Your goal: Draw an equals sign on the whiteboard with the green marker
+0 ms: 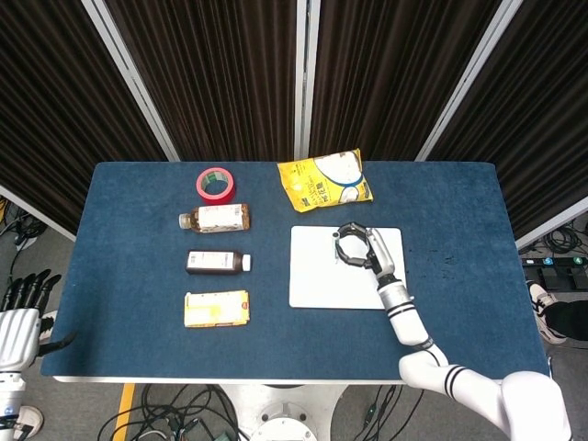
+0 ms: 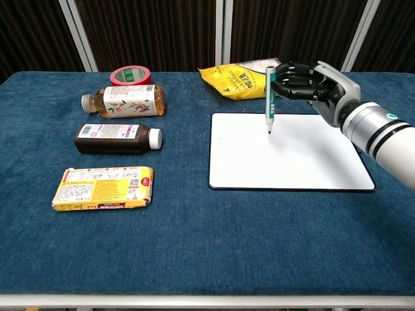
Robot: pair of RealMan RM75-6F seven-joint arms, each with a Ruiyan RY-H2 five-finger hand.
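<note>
At the near left corner of the desk, just off its edge, your left hand hangs idle beside the blue cloth with its fingers apart and nothing in them, well clear of the work. On the desk itself, nearest you on the left side, a yellow snack packet lies flat; beyond it a dark brown bottle lies on its side with its white cap pointing toward the middle, then a bottle of amber drink also on its side, and behind that, toward the far edge, a roll of red tape. None of these touch the board, so the drawing area is free. To the right of centre lies the whiteboard, flat and square to the desk edges, its surface blank, so no stroke of the equals sign is drawn yet. Your right hand reaches in from the near right and holds the green marker clamped in its curled fingers above the far part of the board. The marker stands nearly upright, tip down, likely so that it can meet the board squarely. In the chest view the tip sits at or just above the surface near the far middle; you cannot tell whether it touches. Past the board, by the far edge, lies a yellow snack bag, just behind the marker.
</note>
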